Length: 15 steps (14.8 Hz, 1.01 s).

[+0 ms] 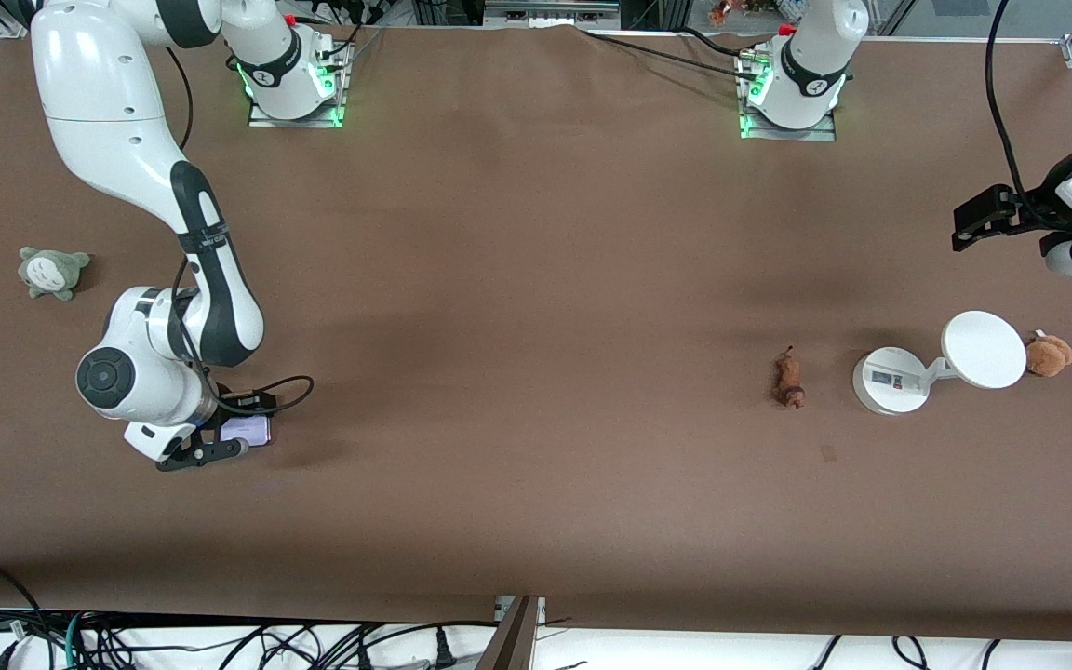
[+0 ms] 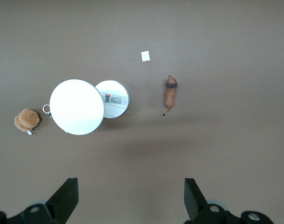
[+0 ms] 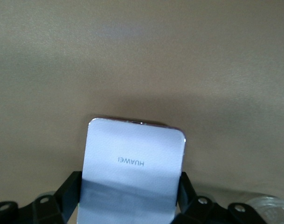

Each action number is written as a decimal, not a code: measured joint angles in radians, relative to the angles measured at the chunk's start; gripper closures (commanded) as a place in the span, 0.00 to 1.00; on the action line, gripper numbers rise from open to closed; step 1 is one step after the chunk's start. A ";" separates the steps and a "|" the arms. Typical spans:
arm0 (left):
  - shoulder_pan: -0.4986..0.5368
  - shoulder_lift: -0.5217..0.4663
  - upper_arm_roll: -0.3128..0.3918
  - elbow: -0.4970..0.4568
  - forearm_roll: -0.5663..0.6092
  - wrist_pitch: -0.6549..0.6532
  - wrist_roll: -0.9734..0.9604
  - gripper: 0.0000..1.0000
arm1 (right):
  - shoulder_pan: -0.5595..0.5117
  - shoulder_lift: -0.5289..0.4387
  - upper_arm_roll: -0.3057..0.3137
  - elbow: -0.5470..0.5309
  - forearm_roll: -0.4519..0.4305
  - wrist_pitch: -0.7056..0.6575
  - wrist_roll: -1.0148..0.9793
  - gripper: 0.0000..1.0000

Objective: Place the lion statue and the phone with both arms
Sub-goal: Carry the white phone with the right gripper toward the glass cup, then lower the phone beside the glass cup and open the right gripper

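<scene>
Low at the right arm's end of the table, the right gripper (image 1: 220, 447) pinches the phone (image 3: 131, 172) by its edges to set it down, about to let go. Farther up, the lion statue (image 1: 788, 377) lies beside a white stand (image 1: 891, 380), the left gripper (image 2: 130, 198) spread high above it, likely readying a descent.

- In the front view, the phone (image 1: 252, 429) was mostly hidden under the right gripper (image 1: 210, 445), and only a pale lavender corner showed.
- In the right wrist view, the phone's (image 3: 131, 173) lower end ran off the picture's edge.
- The left gripper (image 1: 987, 221) was partly cut off by the front view's edge; in its wrist view only the two fingertips (image 2: 67, 198) showed.
- The label on the white stand's base (image 1: 888, 380) was too small to read.
</scene>
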 measured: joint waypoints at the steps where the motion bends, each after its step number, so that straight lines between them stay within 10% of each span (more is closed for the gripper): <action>1: 0.000 0.000 0.000 0.000 0.000 0.000 0.000 0.00 | 0.000 0.000 0.000 0.000 0.003 0.000 0.000 0.00; 7: 0.000 0.000 0.000 0.000 0.000 0.000 0.000 0.00 | 0.000 -0.039 -0.002 0.014 0.004 -0.031 0.000 0.00; 15: 0.000 0.000 0.000 0.000 0.000 -0.001 0.000 0.00 | 0.000 -0.362 -0.037 0.058 0.004 -0.481 0.073 0.00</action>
